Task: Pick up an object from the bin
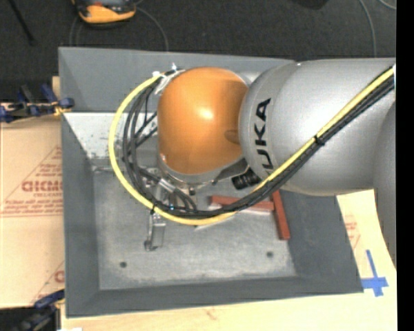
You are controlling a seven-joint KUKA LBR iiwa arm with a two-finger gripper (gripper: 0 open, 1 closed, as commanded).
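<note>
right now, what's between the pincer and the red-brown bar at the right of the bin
Mostly the looped cables and the other red-brown bar, in the camera view, with bare grey bin floor lower down.

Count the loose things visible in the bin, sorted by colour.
Red-brown flat bars: 2, meeting at a corner beneath the arm; possibly one angled piece.
Total: 2 visible; the arm covers much of the grey metal bin.
</note>
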